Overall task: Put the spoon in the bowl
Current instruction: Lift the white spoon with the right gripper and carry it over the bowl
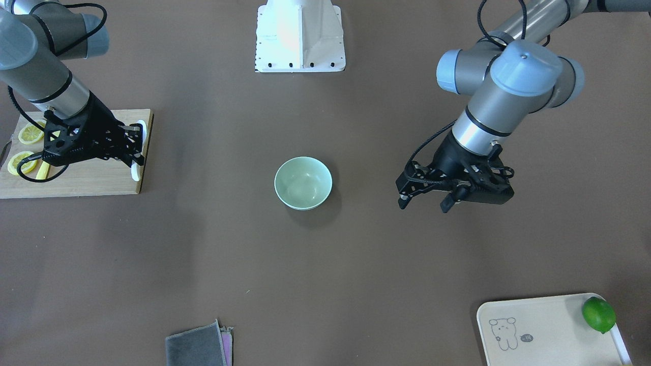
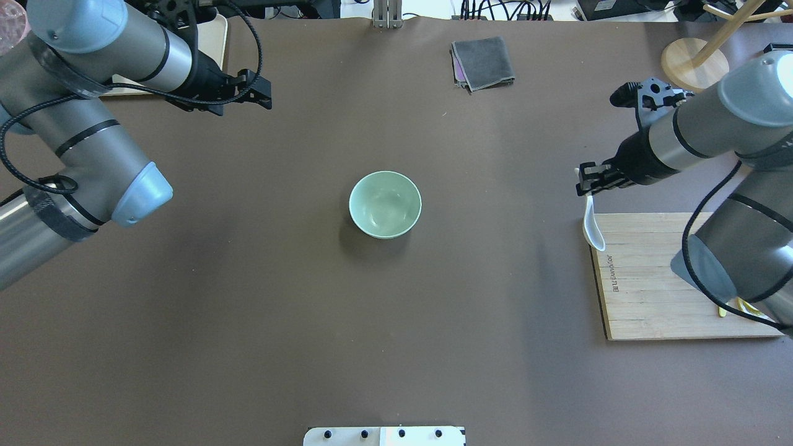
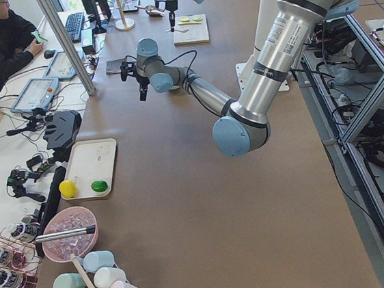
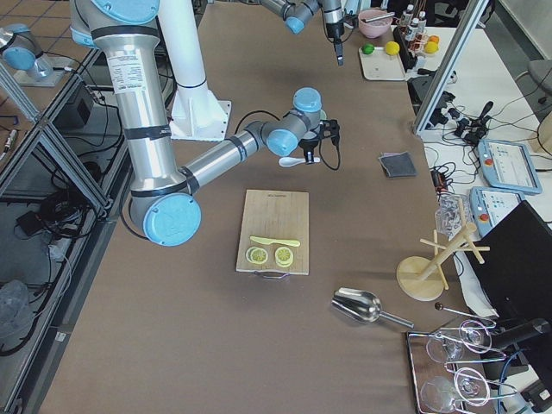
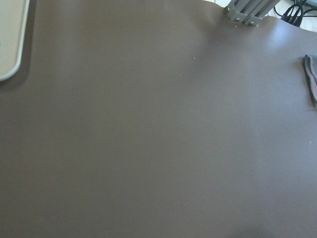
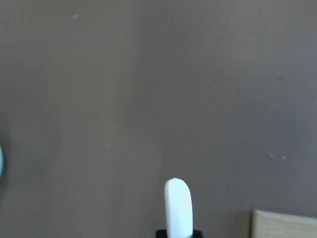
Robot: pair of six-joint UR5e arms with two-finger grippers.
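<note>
The spoon (image 2: pixel 593 230) is clamped in the right claw (image 2: pixel 585 186), well apart from the bowl (image 2: pixel 385 204) on the bowl's right-arm side. Its long axis runs from the robot's side of the surface (image 2: pixel 248 279) toward the far side. The oval scoop points back at the robot, and the rounded handle end pokes out past the claw's fingers, away from the robot. It is smooth, glossy white. The scoop sits over the corner of a board (image 2: pixel 657 279) of pale wooden strips, at the edge facing the bowl; I cannot tell whether it touches the wood. The right claw is drawn in narrow on the handle.

The bowl is round, plain, pale mint green and stands upright on the matte brown surface. The left claw (image 1: pixel 424 206) hangs on the bowl's other side with its black fingers spread wide, holding nothing.

Lemon slices (image 1: pixel 30 133) lie at the board's end farthest from the bowl. A folded grey cloth (image 2: pixel 483 62) lies beyond the bowl at the far edge. A cream tray (image 1: pixel 549 330) carrying a lime (image 1: pixel 598 314) sits past the left claw from the bowl.
</note>
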